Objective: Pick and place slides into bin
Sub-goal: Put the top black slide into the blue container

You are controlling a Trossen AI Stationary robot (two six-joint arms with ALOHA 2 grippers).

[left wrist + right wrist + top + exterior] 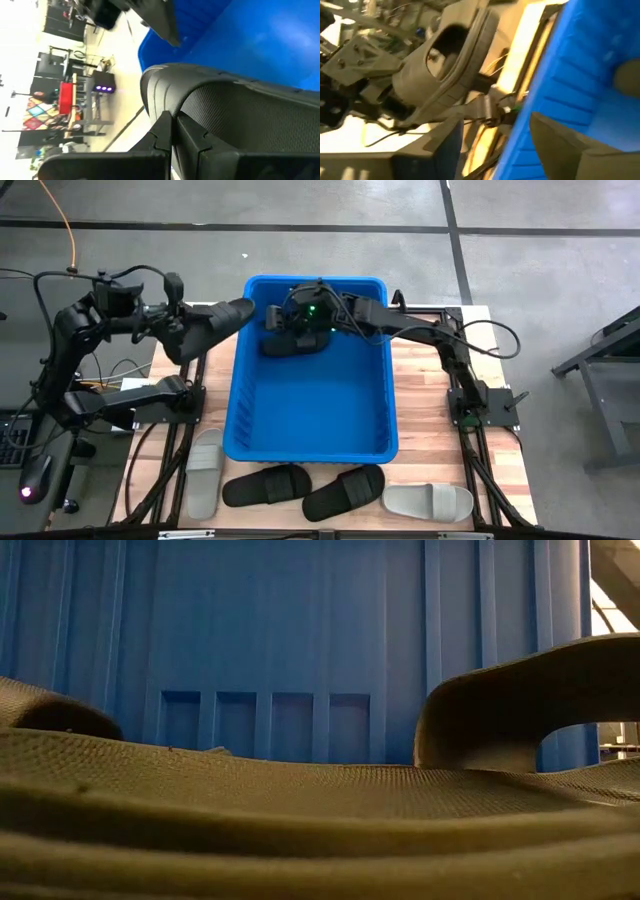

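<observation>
The blue bin (310, 442) stands mid-table. My left gripper (190, 332) is at the bin's far left, outside its wall, shut on a dark slide (222, 318) that points toward the bin's left rim. The same slide (445, 65) shows in the right wrist view. My right gripper (275, 318) reaches over the bin's far left corner. Its fingers (447, 150) stand apart with nothing between them. A black slide (290, 343) lies in the bin just under it. Whether they touch, I cannot tell. My left gripper pinches the slide's sole edge (172, 117) between its two fingers, at the end nearest the arm. The fingers come roughly level from the table's left. The slide is lifted clear and sticks out beyond the fingers toward the bin.
Along the table's near edge lie a light grey slide (205, 472), two black slides (265, 483) (343, 492) and another light grey slide (428, 501). One black slide's sole runs across the lower part of the low view, with the bin's wall (300, 640) behind.
</observation>
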